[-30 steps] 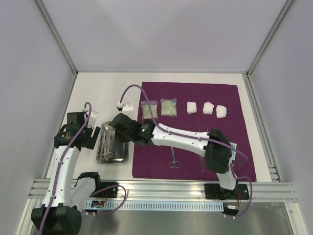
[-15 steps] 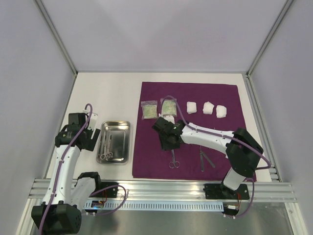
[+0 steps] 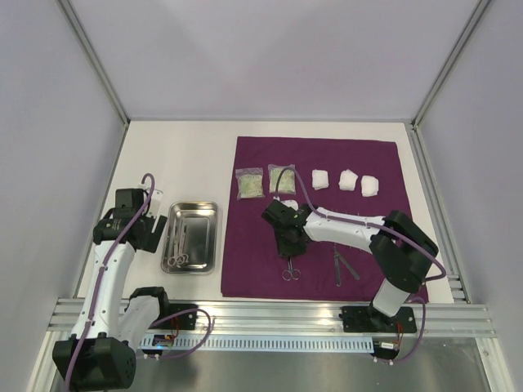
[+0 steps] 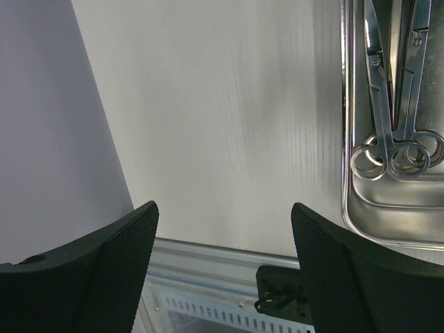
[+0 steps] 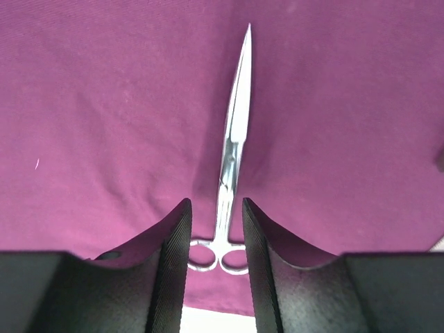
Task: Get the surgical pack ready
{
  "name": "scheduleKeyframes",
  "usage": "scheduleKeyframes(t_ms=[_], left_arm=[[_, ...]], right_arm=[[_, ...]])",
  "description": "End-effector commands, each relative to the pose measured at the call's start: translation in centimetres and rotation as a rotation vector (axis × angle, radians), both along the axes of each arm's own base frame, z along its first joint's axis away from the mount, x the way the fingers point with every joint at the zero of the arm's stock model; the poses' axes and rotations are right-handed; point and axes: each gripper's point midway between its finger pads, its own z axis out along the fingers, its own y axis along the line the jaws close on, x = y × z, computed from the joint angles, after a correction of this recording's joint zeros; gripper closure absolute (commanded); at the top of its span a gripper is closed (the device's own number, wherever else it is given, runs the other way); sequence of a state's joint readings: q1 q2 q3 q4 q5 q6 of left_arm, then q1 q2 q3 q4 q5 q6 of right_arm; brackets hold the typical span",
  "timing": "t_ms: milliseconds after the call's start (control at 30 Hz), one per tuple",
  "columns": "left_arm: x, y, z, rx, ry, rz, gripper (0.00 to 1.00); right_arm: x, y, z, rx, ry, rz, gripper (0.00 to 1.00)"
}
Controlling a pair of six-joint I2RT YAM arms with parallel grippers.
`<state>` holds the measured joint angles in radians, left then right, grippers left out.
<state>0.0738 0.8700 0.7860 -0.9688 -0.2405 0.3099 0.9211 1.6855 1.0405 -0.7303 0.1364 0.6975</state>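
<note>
The deep-purple sheet (image 3: 376,237) lies flat on the right half of the table. On it are two clear packets (image 3: 249,184), three white gauze pads (image 3: 349,180), a pair of scissors (image 3: 291,266) and tweezers (image 3: 343,265). My right gripper (image 3: 288,245) is low over the sheet, open by a narrow gap. Its jaws straddle the handle end of the scissors (image 5: 232,146) without closing on them. The steel tray (image 3: 211,237) sits left of the sheet with two more scissors (image 4: 392,104) in it. My left gripper (image 4: 225,270) is wide open and empty, just left of the tray (image 4: 388,225).
The aluminium rail (image 3: 270,314) runs along the near edge, close to the left gripper. Grey walls enclose the table on the left, back and right. The purple sheet's near edge (image 5: 208,316) is just beyond the scissor rings.
My right gripper has moved from over the steel tray rightward onto the purple sheet and has come down around the scissors lying there. The left arm has not moved.
</note>
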Motion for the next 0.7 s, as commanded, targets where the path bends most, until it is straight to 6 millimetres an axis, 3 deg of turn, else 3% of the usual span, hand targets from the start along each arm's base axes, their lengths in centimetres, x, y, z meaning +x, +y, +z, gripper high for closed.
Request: scheduleKeyframes(t_ms=[0, 300, 667], left_arm=[[0.1, 0.3, 0.0, 0.004, -0.014, 0.029, 0.14], [0.1, 0.4, -0.1, 0.011, -0.01, 0.036, 0.14], [0.1, 0.4, 0.0, 0.012, -0.019, 0.038, 0.14]], right_arm=[[0.1, 0.1, -1.4, 0.01, 0.019, -0.005, 0.64], [-0.5, -1.0, -4.3, -0.051, 0.052, -0.016, 0.7], [-0.1, -0.8, -3.9, -0.051, 0.022, -0.012, 1.0]])
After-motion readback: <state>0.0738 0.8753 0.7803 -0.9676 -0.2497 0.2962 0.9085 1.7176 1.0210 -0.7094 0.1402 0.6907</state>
